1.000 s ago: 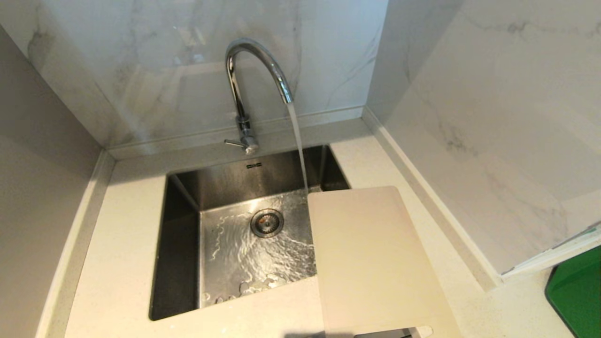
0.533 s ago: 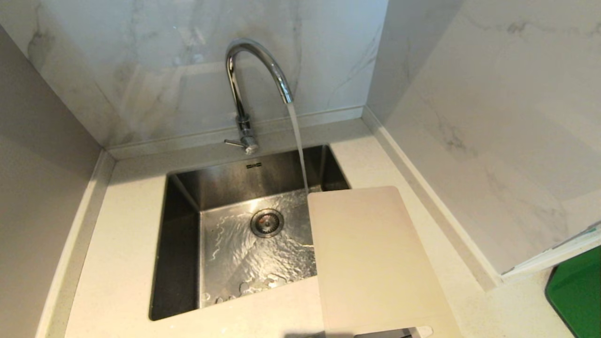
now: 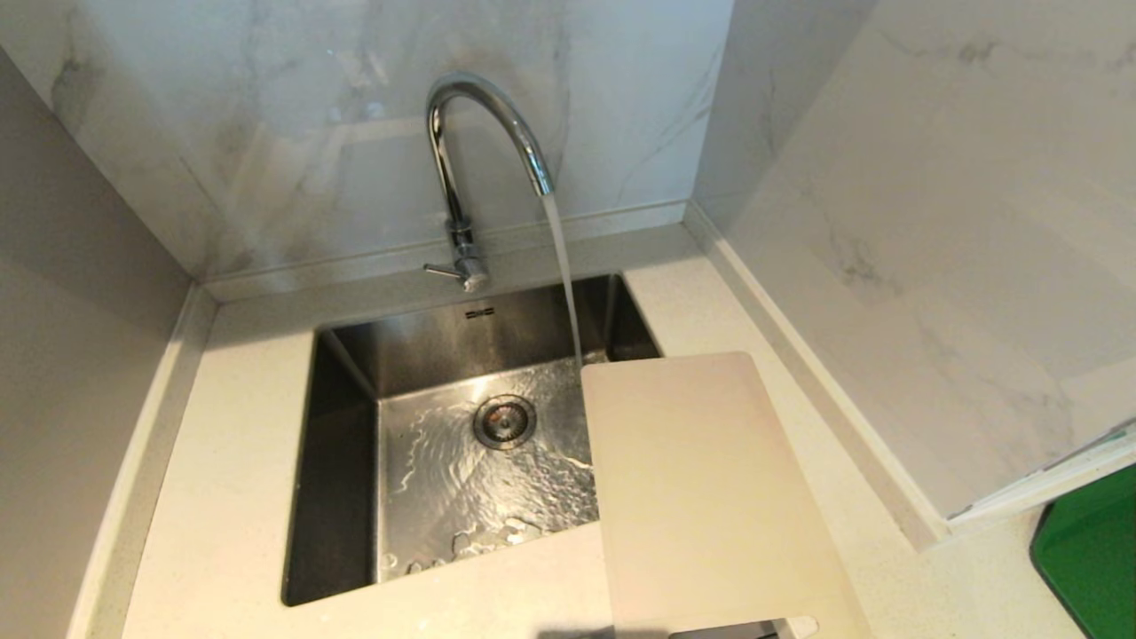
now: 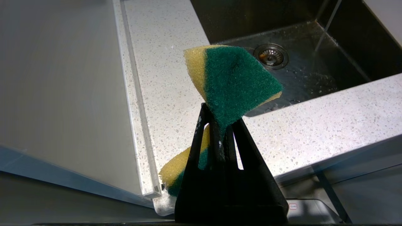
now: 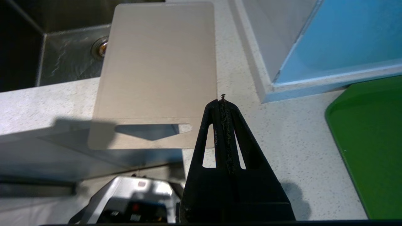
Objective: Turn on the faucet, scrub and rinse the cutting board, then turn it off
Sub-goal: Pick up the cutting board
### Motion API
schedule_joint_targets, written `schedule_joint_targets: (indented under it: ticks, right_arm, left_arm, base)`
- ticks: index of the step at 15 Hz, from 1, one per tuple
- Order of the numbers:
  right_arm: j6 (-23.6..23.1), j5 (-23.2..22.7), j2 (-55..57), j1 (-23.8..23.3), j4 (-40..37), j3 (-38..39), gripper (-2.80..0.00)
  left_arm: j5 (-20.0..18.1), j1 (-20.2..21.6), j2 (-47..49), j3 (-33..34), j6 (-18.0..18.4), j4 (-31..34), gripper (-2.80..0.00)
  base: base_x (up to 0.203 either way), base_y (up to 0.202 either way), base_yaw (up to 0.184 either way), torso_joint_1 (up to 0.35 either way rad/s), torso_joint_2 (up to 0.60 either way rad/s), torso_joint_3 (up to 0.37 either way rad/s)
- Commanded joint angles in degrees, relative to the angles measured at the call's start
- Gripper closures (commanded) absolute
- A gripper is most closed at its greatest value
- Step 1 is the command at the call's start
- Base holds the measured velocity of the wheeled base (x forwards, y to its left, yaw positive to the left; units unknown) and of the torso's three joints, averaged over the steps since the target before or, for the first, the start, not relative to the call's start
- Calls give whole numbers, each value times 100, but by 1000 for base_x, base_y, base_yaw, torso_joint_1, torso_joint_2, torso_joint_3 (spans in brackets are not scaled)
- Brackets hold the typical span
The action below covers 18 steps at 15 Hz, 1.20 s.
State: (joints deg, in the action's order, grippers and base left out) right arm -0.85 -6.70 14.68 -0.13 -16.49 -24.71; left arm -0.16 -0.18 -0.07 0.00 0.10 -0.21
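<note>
Right claw moved up; left claw (image 4: pixel 220 125) pinching sponge (image 4: pixel 234 83)

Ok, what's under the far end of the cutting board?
The cutting board lies on the counter, its far corner overhanging the sink. Running water wets the basin; whatever lies under the board is hidden.

White marble wall (image 3: pixel 266 133), speckled countertop (image 3: pixel 222 497), steel sink (image 3: pixel 337 461), green tray (image 3: pixel 1092 550)
</note>
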Motion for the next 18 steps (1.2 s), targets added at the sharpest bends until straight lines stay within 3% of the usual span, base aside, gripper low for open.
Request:
schedule_joint_targets:
  ticks: [1, 3, 6, 11, 16, 18]
  right_arm:
    - [4, -260, 916, 4, -66, -466, 0]
    - [-10, -430, 1486, 4, -289, -883, 0]
    - [-75, -1082, 2244, 16, -1398, -1705, 0]
    - [-373, -1728, 3261, 72, -1897, -1979, 0]
    - [-553, -1769, 3755, 425, -2144, -1952, 0]
    - [-1002, -1599, 3887, 520, -2148, -1773, 0]
  left_arm:
    - [-2, 1, -1, 9, -1, -6, 0]
    - [-2, -8, -1, 9, -1, -6, 0]
    - [-2, 1, -1, 9, -1, -6, 0]
    - [-2, 1, -1, 9, -1, -6, 0]
    - [-2, -4, -1, 9, -1, -6, 0]
    - [-2, -3, -1, 9, -1, -6, 0]
  base:
    - [0, 0, 0, 0, 0, 0]
    - [0, 0, 0, 0, 0, 0]
    - [0, 0, 0, 0, 0, 0]
    - [0, 0, 0, 0, 0, 0]
    - [0, 0, 0, 0, 0, 0]
    - [0, 0, 0, 0, 0, 0]
